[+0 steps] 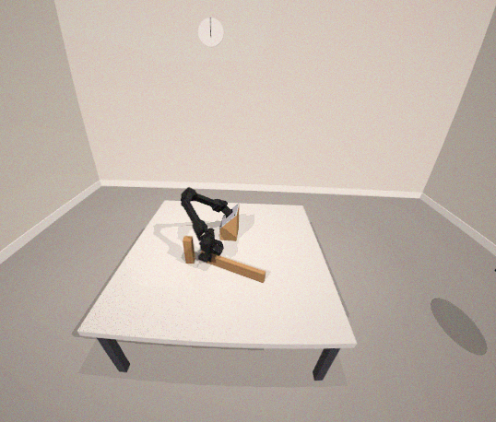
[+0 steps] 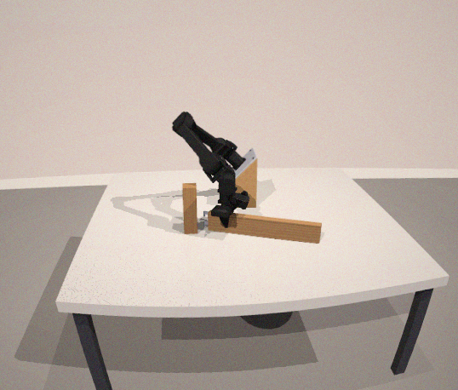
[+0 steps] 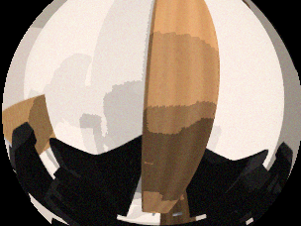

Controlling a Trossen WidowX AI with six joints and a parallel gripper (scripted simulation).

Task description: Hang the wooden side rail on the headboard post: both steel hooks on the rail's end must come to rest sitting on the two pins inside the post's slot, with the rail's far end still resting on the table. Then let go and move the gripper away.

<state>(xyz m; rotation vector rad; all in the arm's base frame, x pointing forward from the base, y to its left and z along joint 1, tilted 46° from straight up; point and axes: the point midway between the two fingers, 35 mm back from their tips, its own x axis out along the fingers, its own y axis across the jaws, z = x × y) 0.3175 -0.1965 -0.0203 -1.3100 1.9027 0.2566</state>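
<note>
The wooden side rail [image 1: 241, 269] [image 2: 276, 227] [image 3: 180, 74] stands on its long edge on the table, its far end pointing right in the top and exterior views. My gripper [image 1: 206, 259] [image 2: 226, 222] [image 3: 164, 139] is shut on the rail near its hook end, with one finger on each side. The steel hooks [image 2: 205, 214] stick out of that end toward the post. The headboard post [image 1: 189, 251] [image 2: 190, 209] stands upright to the left of the rail, with a small gap between them. The post's slot and pins are hidden.
The arm's wedge-shaped wooden base [image 1: 230, 231] [image 2: 248, 188] with a grey top plate stands behind the rail and also shows at the left of the wrist view [image 3: 39, 116]. The white table [image 1: 225, 313] [image 2: 242, 272] carries everything.
</note>
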